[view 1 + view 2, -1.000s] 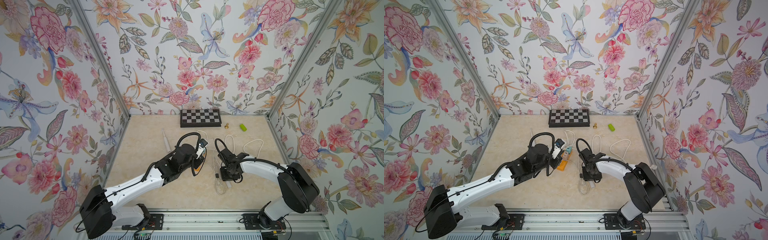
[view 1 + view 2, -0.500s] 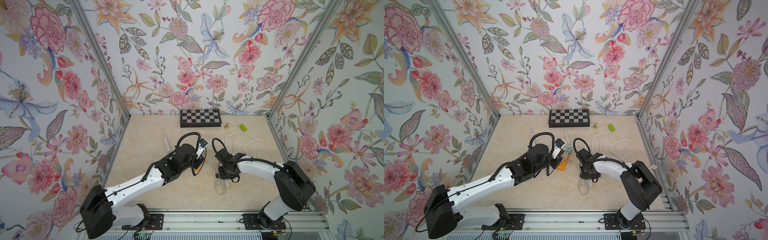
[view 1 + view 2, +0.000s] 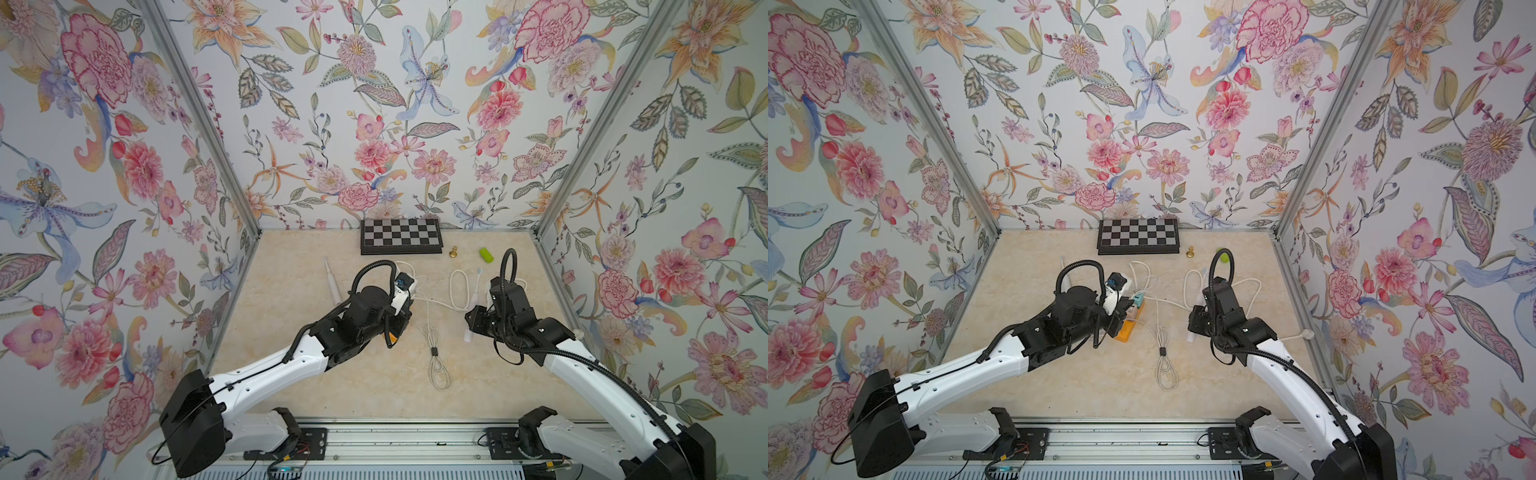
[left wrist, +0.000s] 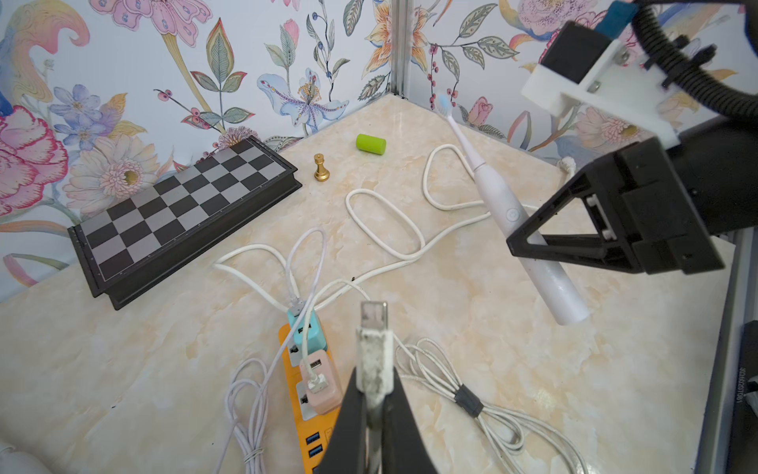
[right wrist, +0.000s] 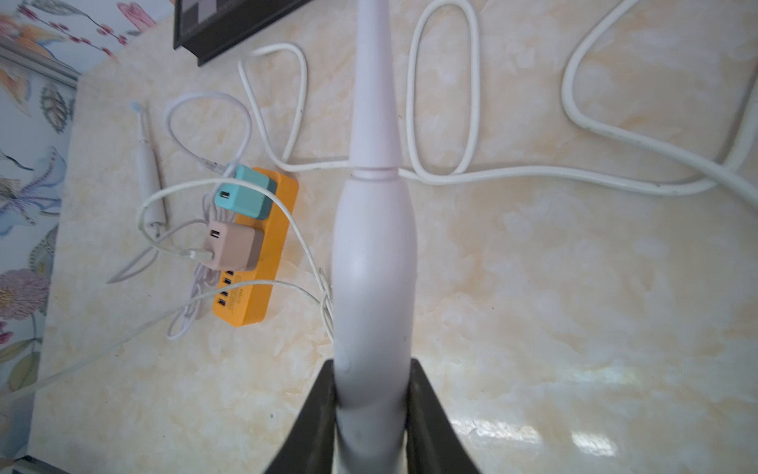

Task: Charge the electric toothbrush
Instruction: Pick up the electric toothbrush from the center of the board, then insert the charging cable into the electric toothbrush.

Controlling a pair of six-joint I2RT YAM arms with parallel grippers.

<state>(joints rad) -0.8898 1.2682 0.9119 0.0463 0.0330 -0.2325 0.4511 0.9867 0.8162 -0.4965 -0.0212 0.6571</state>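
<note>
R gripper point(image 5: 371, 367) grips white toothbrush point(image 5: 374, 246) mid-handle, right side, brush end far. L gripper point(image 4: 372, 383) pinches USB plug point(image 4: 372, 324) tight, over orange pwr strip point(image 4: 318, 437) near centre.

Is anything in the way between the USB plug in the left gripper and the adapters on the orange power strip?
Partly: a thin white cable drapes over the teal plug-in adapter. The pink adapter beside it, nearer the white USB plug in the left gripper, shows a free port.
</note>
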